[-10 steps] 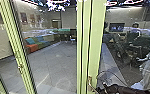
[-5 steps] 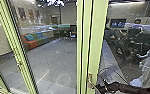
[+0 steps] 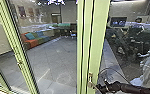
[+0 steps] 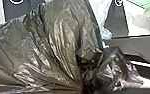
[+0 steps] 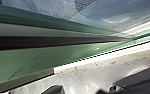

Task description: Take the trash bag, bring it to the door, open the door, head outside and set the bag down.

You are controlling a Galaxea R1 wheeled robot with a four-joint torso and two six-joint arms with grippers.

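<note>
The upright handle [image 3: 90, 79] on the door frame [image 3: 97, 50] lies just left of right gripper [image 3: 100, 88], whose closing cannot be told.

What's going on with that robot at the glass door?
The robot's right gripper is by the handle of a green-framed glass door. A bunched, dark trash bag sits right up at its left wrist, apparently carried by that arm, though the grip itself is hidden. I can't tell whether the door is open.
</note>
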